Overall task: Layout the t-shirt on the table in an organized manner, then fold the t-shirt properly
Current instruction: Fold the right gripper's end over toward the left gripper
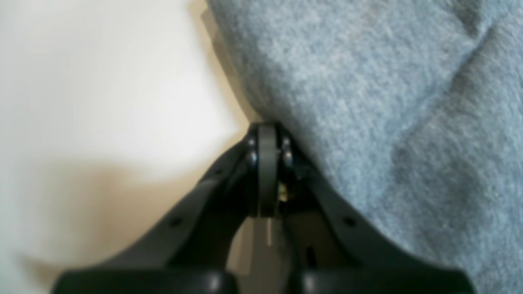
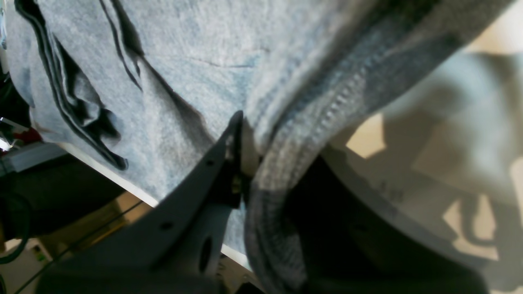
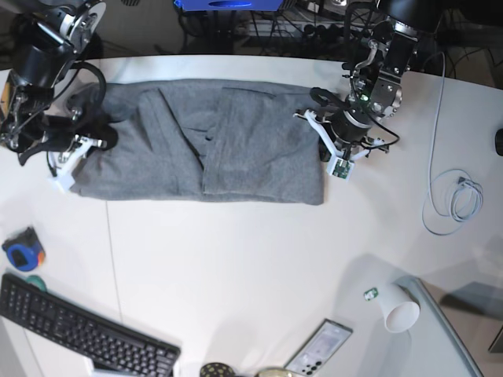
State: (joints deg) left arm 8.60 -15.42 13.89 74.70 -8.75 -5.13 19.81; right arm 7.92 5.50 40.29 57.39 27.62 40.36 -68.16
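Note:
The heather-grey t-shirt [image 3: 236, 141] lies spread lengthwise across the far half of the white table [image 3: 236, 259], with folds and creases down its middle. My left gripper [image 3: 314, 126] is at the shirt's right edge; in the left wrist view its jaws [image 1: 267, 130] are shut, with no cloth between the tips and the edge of the cloth [image 1: 388, 102] against the outside of one finger. My right gripper [image 3: 75, 161] is at the shirt's left end. In the right wrist view it [image 2: 249, 134] is shut on a stitched hem [image 2: 327, 118] that runs between the fingers.
A black keyboard [image 3: 78, 334] and a blue round object [image 3: 22, 251] sit at the near left. A phone [image 3: 322, 345], a white paper cup [image 3: 401, 314] and a clear container [image 3: 444, 330] are at the near right. A white cable [image 3: 456, 196] lies coiled at the right.

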